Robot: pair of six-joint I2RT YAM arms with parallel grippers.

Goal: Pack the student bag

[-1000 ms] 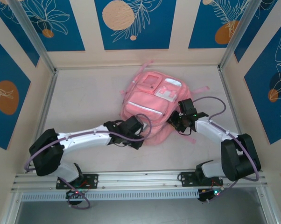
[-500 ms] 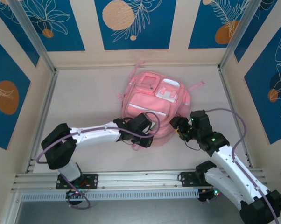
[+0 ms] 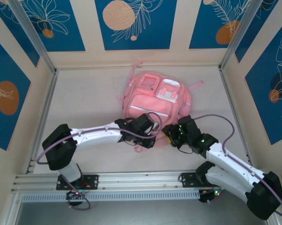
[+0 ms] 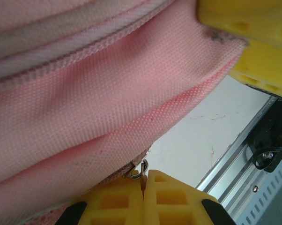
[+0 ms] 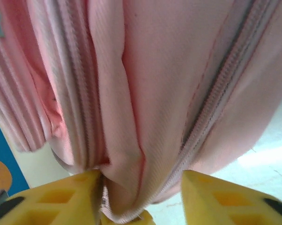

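Note:
The student bag (image 3: pixel 152 98), a soft pink backpack, lies front up at the middle back of the table. My left gripper (image 3: pixel 149 137) is at its near edge, shut on a small metal zipper pull (image 4: pixel 140 168) that sticks out from the pink fabric (image 4: pixel 85 93). My right gripper (image 3: pixel 169 135) sits just to the right on the same edge. Its yellow fingers (image 5: pixel 66 197) are closing around a bulging fold of the bag (image 5: pixel 145 93) beside a zipper seam (image 5: pixel 211 103). The right gripper's fingers (image 4: pixel 253 37) also appear in the left wrist view.
An aluminium rail (image 3: pixel 141 180) runs along the near table edge by the arm bases and shows as a rail (image 4: pixel 253 154) in the left wrist view. Patterned walls and metal posts (image 3: pixel 35 37) enclose the table. Bare tabletop (image 3: pixel 85 98) lies left of the bag.
The right gripper left the bag's right side, swung to its near edge and began closing on a fold. The left gripper slid right along the near edge. The bag turned slightly counterclockwise.

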